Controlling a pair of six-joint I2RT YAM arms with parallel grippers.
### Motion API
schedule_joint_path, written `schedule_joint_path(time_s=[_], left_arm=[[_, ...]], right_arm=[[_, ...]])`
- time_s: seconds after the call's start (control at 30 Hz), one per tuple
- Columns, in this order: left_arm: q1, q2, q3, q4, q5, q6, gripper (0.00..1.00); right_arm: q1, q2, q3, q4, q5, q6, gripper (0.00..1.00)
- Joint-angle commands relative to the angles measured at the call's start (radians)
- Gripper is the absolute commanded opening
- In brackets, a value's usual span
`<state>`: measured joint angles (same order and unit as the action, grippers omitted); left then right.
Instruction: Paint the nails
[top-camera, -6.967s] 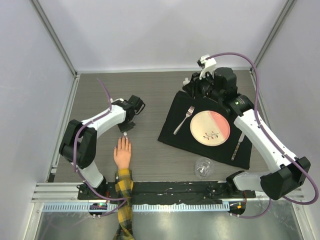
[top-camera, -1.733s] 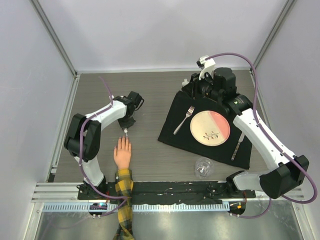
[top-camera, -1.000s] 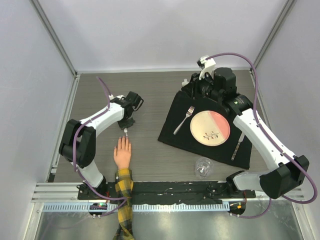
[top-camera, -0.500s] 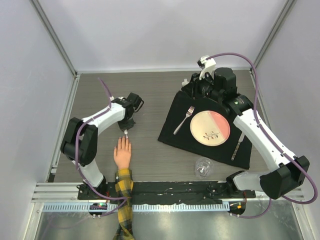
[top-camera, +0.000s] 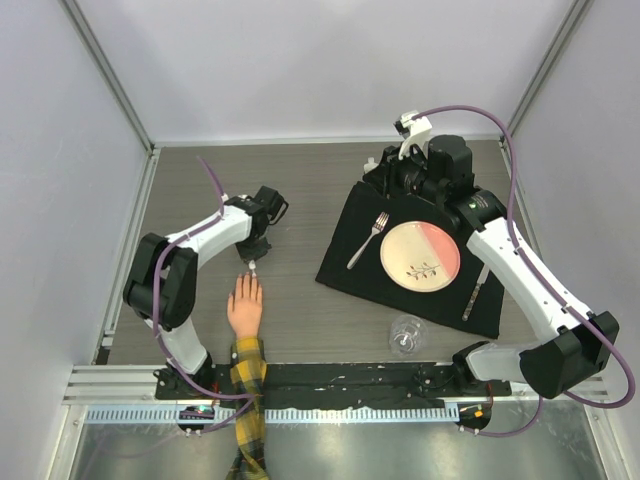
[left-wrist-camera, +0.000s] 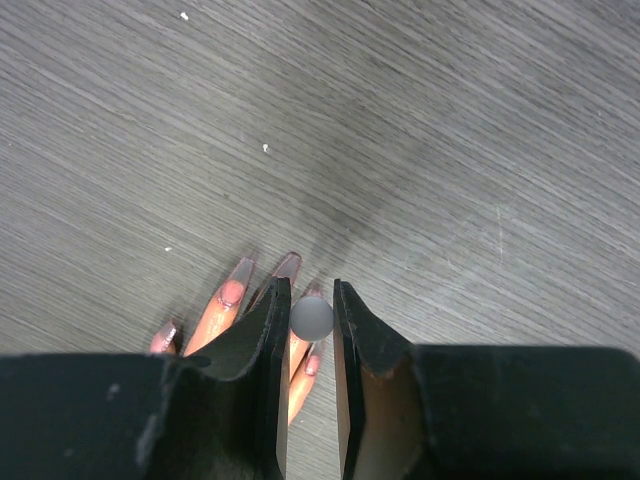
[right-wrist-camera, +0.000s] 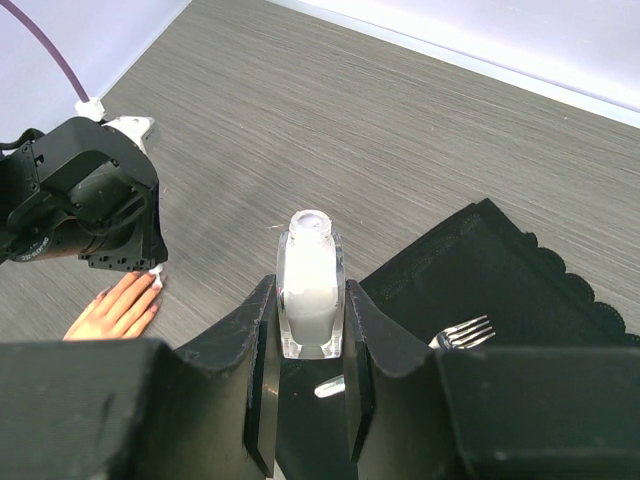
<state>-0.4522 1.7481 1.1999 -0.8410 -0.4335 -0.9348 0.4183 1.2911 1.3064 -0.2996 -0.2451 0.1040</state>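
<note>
The peach fake hand (top-camera: 244, 305) lies palm down at the near left, its plaid sleeve (top-camera: 248, 400) running off the table edge. Over its fingertips, my left gripper (top-camera: 253, 262) points down and is shut on a round grey-white brush cap (left-wrist-camera: 311, 317). In the left wrist view the long pinkish nails (left-wrist-camera: 240, 272) fan out beneath the fingers (left-wrist-camera: 268, 330), and the cap covers one fingertip. At the far side of the table, my right gripper (right-wrist-camera: 311, 288) is shut on a clear uncapped bottle of white polish (right-wrist-camera: 311, 255), held upright over the placemat's far corner.
A black placemat (top-camera: 350, 262) on the right carries a pink-and-cream plate (top-camera: 420, 252), a fork (top-camera: 368, 240) and a knife (top-camera: 474, 290). A clear glass (top-camera: 406, 334) stands near its front edge. Metal frame rails run along both table sides.
The left arm's elbow has shifted a little while its gripper and brush cap stay over the fingertips. The right arm with the bottle has not moved.
</note>
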Motion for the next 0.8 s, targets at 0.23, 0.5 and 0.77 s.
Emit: schedule_joint_path(time_s=[0.23, 0.5, 0.77], left_arm=[[0.010, 0.019, 0.036, 0.016, -0.024, 0.005, 0.00], [0.017, 0.034, 0.049, 0.019, -0.022, 0.010, 0.00], [0.024, 0.040, 0.058, 0.022, -0.022, 0.022, 0.00]], right_arm=[[-0.004, -0.009, 0.034, 0.056, 0.003, -0.013, 0.00], [-0.003, -0.003, 0.039, 0.053, 0.007, -0.016, 0.00], [-0.003, 0.007, 0.048, 0.053, 0.009, -0.023, 0.00]])
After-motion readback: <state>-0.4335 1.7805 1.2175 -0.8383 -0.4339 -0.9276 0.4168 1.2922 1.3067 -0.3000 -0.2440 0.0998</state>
